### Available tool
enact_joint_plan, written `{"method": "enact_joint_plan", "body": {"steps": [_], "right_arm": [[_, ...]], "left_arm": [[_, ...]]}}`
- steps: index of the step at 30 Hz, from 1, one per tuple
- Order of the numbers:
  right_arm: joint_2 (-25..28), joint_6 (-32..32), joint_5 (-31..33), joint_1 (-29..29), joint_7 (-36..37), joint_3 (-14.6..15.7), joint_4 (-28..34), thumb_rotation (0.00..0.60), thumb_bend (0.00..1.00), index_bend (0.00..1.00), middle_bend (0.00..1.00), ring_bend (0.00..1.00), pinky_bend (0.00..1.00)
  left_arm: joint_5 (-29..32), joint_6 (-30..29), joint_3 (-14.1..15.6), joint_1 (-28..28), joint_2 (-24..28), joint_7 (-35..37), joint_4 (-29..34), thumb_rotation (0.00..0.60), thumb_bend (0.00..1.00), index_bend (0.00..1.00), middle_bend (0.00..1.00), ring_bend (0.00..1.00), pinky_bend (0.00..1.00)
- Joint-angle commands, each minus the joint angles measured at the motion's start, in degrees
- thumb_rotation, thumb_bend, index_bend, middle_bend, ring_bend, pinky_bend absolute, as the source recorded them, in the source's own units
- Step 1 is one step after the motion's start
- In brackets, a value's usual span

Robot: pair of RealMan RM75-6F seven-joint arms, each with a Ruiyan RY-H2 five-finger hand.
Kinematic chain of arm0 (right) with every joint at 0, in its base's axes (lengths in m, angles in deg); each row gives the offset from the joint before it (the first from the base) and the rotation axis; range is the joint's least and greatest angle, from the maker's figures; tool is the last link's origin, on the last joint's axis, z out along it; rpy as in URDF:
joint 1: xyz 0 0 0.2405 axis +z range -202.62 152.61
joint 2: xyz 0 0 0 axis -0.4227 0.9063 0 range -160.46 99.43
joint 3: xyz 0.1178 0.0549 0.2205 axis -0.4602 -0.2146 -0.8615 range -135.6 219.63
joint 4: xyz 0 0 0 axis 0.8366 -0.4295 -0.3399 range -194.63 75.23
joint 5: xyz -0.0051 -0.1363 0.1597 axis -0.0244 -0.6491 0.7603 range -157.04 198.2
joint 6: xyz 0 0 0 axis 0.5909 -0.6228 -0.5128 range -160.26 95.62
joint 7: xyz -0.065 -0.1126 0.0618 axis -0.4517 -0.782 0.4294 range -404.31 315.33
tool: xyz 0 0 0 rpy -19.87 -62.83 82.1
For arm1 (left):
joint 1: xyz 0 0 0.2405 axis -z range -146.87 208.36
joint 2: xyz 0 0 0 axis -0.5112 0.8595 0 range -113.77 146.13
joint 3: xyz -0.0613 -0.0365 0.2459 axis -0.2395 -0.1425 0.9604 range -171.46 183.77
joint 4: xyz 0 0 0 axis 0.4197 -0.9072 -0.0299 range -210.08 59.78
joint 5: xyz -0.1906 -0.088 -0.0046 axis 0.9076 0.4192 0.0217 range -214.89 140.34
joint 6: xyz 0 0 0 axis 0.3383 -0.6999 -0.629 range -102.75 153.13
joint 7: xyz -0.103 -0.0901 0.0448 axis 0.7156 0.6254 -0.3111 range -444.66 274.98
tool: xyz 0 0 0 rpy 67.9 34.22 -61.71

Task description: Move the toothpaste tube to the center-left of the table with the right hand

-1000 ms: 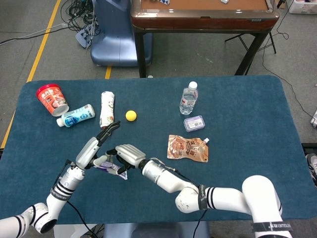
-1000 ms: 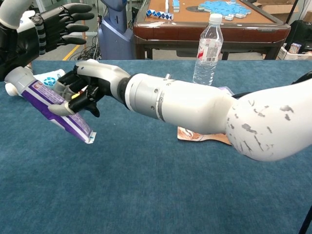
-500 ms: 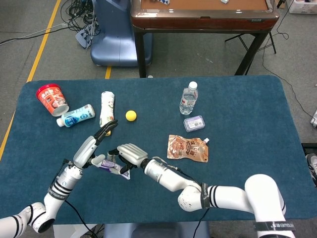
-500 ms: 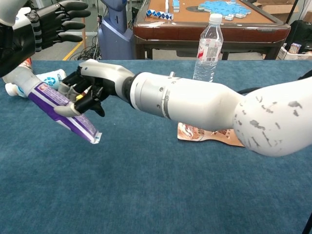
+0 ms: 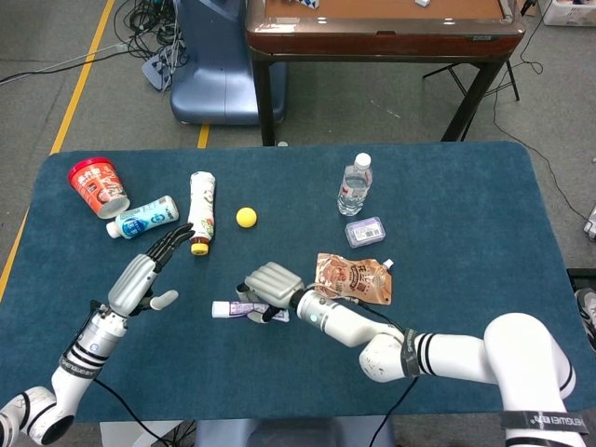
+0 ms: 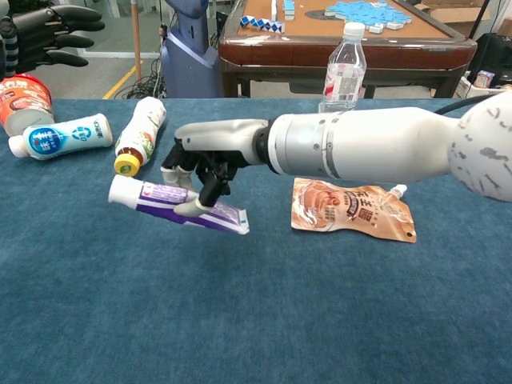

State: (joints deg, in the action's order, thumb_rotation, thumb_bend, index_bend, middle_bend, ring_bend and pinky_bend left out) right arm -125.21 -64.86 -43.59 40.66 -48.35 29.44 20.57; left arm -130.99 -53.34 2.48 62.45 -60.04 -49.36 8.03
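The right robot hand [image 6: 210, 164] holds the toothpaste tube [image 6: 172, 202] from above, its fingers curled down over the tube's middle and the thumb tucked under its near side. In the chest view the tube hangs roughly level, cap end toward the robot's left and flat crimped end toward its right, and appears to sit a little above the blue desk [image 6: 264, 320]; the head view cannot settle whether it touches the cloth. In the head view the right robot hand [image 5: 272, 284] and the toothpaste tube [image 5: 230, 309] lie left of the desk's middle, about midway between the front and back edges of the desk [image 5: 484, 233].

The left robot hand [image 5: 142, 277] holds nothing, fingers spread apart and stretched forward, palm turned inward, well apart from the tube. In the chest view only its dark fingers [image 6: 50, 36] show at the upper left corner.

Just right of the right robot hand lies a flat orange snack pouch [image 5: 353, 278], its spout toward the upper right. Behind it sits a small clear box [image 5: 364, 231], and behind that a water bottle [image 5: 354, 185] stands upright. A yellow ball [image 5: 246, 217] rests near the desk's middle. To its left a white bottle with a yellow cap [image 5: 200, 211] lies on its side, then a white bottle with a blue label [image 5: 143, 217], also lying down, and a red cup [image 5: 97, 186] tipped over at the far left.
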Motion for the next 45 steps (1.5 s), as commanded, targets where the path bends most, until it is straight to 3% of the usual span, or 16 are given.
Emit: {"method": "enact_joint_plan", "body": {"steps": [1,8,13,16,21,22,24,28,35,45], "right_arm": [[-0.63,-1.23,5.08,1.28,-6.66,2.82,-0.62,0.6,0.57,0.72,0.63,0.53,0.45],[-1.93,-3.33,10.24,2.3,-12.91,4.46,0.01,0.6,0.36,0.36,0.4,0.31,0.34],[-0.64,-5.46,11.48,1.79,-14.1,4.3,2.45,0.6,0.33,0.14,0.25,0.23,0.3],[2.25,-8.36,10.52,0.25,-13.41,3.39,5.72,0.6,0.33,0.1,0.22,0.22,0.3],[9.14,-14.96,7.39,-4.39,-12.57,3.58,11.78,0.6,0.33,0.1,0.23,0.22,0.3],[11.24,-16.29,6.9,-5.8,-12.23,3.96,13.43,0.6,0.33,0.1,0.25,0.22,0.3],[14.52,-18.24,5.72,-8.01,-11.68,4.74,16.0,0.6,0.33,0.1,0.28,0.22,0.3],[21.9,-22.91,3.19,-13.27,-11.39,7.23,20.67,0.6,0.33,0.15,0.34,0.27,0.31],[30.26,-33.32,-1.03,-24.45,-10.72,12.57,24.08,0.6,0.33,0.25,0.4,0.32,0.34],[30.33,-49.76,-5.2,-39.57,-11.56,16.62,21.69,0.6,0.33,0.29,0.4,0.32,0.34]], "left_arm": [[0.16,0.24,0.43,-0.5,0.65,-1.12,0.74,0.0,0.02,0.0,0.0,0.0,0.06],[0.27,0.63,0.43,-0.81,1.61,-3.28,2.12,0.0,0.02,0.0,0.0,0.0,0.06],[0.68,1.03,0.29,-0.96,1.82,-3.96,2.33,0.0,0.02,0.0,0.0,0.0,0.06],[1.09,1.54,0.24,-1.06,2.46,-4.76,2.2,0.0,0.02,0.0,0.0,0.0,0.06],[2.89,2.51,0.19,-1.86,4.24,-8.21,2.04,0.0,0.02,0.0,0.0,0.0,0.06],[3.89,2.88,0.05,-2.18,4.73,-9.1,2.38,0.029,0.02,0.0,0.0,0.0,0.06],[5.38,3.41,-0.18,-2.68,5.66,-11.28,2.41,0.144,0.02,0.0,0.0,0.0,0.06],[8.81,4.54,-0.66,-3.88,7.91,-14.54,3.37,0.58,0.02,0.0,0.0,0.0,0.06],[15.58,4.07,-1.09,-7.53,10.1,-24.71,4.89,0.6,0.02,0.0,0.0,0.0,0.06],[18.37,-3.22,0.08,-14.4,9.27,-35.73,6.91,0.6,0.02,0.0,0.0,0.0,0.06]]}}
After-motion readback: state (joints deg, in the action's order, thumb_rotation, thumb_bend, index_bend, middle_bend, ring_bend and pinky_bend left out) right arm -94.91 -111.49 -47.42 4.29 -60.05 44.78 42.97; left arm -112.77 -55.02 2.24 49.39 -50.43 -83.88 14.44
